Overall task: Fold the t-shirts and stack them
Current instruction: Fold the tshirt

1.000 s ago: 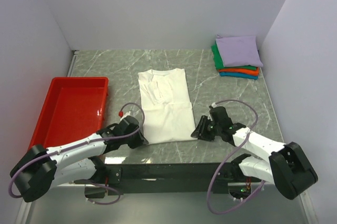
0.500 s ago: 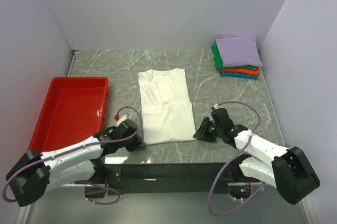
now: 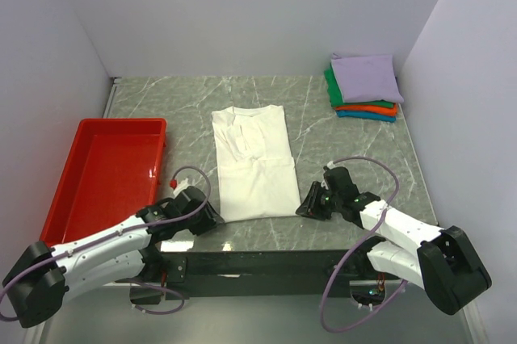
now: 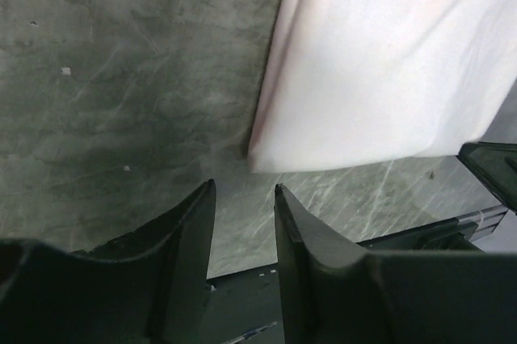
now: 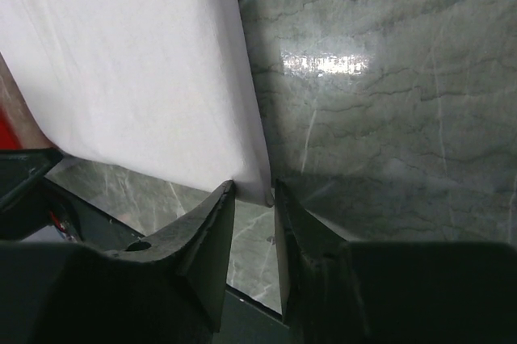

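Observation:
A white t-shirt [image 3: 252,162], folded into a long strip, lies flat mid-table. My left gripper [image 3: 213,218] sits just off its near left corner. In the left wrist view the jaws [image 4: 245,190] stand open and empty, with the white t-shirt [image 4: 388,61] a little beyond the tips. My right gripper [image 3: 303,205] is at the near right corner. There the jaws [image 5: 254,188] are parted, with the white t-shirt's [image 5: 121,61] corner lying between the tips. Folded t-shirts are stacked at the back right, lavender [image 3: 365,76] on top, then green, orange and teal.
A red tray [image 3: 121,123] stands at the left, next to the left arm. A dark bar [image 3: 266,263] runs along the table's near edge just behind both grippers. Grey walls close in the left, back and right sides.
My left gripper has opened, let go of the shirt's near left corner and drawn back slightly toward the near edge. The right gripper's jaws narrowed slightly; the arm has hardly moved.

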`<state>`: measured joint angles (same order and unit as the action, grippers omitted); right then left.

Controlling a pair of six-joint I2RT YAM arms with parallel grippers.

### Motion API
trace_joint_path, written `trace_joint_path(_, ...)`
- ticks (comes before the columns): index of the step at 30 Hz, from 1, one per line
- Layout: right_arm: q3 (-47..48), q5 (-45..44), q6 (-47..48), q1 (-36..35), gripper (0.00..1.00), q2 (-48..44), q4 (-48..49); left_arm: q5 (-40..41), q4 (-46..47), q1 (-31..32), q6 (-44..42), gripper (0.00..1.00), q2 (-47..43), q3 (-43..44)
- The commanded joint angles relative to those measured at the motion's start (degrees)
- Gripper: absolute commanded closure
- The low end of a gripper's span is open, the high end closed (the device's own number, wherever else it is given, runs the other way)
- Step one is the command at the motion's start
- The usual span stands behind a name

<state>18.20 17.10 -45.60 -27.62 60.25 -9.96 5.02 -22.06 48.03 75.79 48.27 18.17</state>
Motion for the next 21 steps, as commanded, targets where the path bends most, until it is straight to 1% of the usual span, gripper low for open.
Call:
trace_joint_path(1, -1.3, 1.1, -0.4, -0.3, 0.67, -0.7, 0.4, 0.4, 5.0, 0.2, 1.2, 0.59, 1.7, -1.1)
trace_joint_path(9, -2.1, 1.4, -0.5, -0.3, 0.69, -0.1, 1.3, 1.0, 12.7, 0.1, 4.2, 0.62, 4.9, -4.6)
trace_joint_path(14, -2.3, 1.6, -0.7, -0.3, 0.69, 0.0, 1.6, 2.3, 12.6, 0.1, 4.5, 0.64, 7.1, -4.6)
trace_joint_path(16, -2.4, 1.4, -0.9, -0.3, 0.69, -0.2, 1.7, 2.9, 12.2, 0.2, 4.5, 0.66, 8.0, -4.5)
trace_joint_path(19, -2.3, 0.9, -1.0, -0.2, 0.72, -0.4, 1.7, 3.5, 12.1, 0.2, 4.3, 0.74, 9.2, -4.1)
trace_joint_path(20, -2.2, 0.7, -1.1, -0.2, 0.75, -0.4, 1.8, 3.4, 12.3, 0.2, 4.1, 0.77, 9.6, -3.9)
trace_joint_path(21, -2.0, 0.7, -1.2, -0.3, 0.77, -0.5, 2.0, 3.4, 12.3, 0.2, 3.9, 0.78, 9.8, -3.7)
